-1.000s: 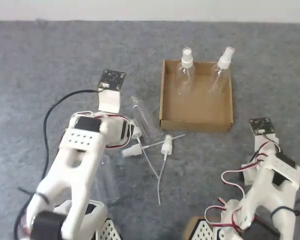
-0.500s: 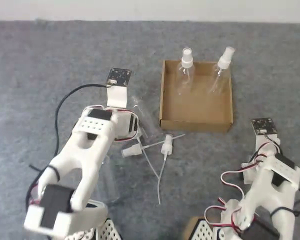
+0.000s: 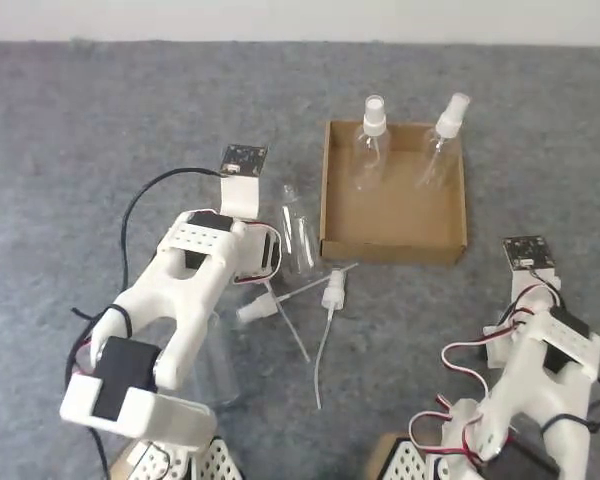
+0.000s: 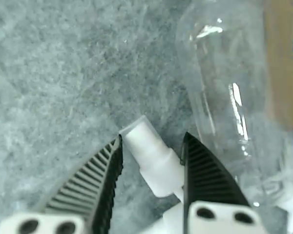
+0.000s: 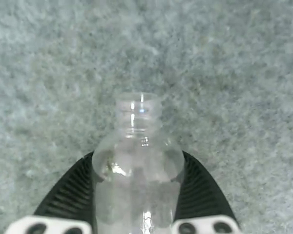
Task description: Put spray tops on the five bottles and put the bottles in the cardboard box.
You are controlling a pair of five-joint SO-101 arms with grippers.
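Evidently a capping step is in hand. The left gripper (image 4: pixel 153 141) is low over the grey felt (image 3: pixel 100 120), jaws part open around a spray top (image 4: pixel 154 163). The ribbed black pads stand apart on either side of its smooth white plastic barrel. My judgement is that it is to be taken by the barrel so the thin dip tube hangs free for threading into a neck.

- The right gripper (image 5: pixel 136 195) grasps an open bottle (image 5: pixel 136 165) across the shoulder, with the neck poking out past the jaws. Held this way the threaded mouth is bare and ready for a top. The bottle is clear, thin-walled and glossy, so likely slippery and easy to squash.
- A loose bottle (image 3: pixel 295 235) lies on its side between the left arm and the cardboard box (image 3: pixel 393 250), just beside the box's wall. It has no cap, and it is round enough to roll on the nap.
- A second spray top (image 3: pixel 332 292) lies in front of the box, its flexible tube trailing toward the arms.
- Two capped bottles (image 3: pixel 368 150) (image 3: pixel 440 150) lie in the box, their white heads over the far rim. The box is plain brown card, shallow and open-topped.

Judged from this, two of the five bottles are done.
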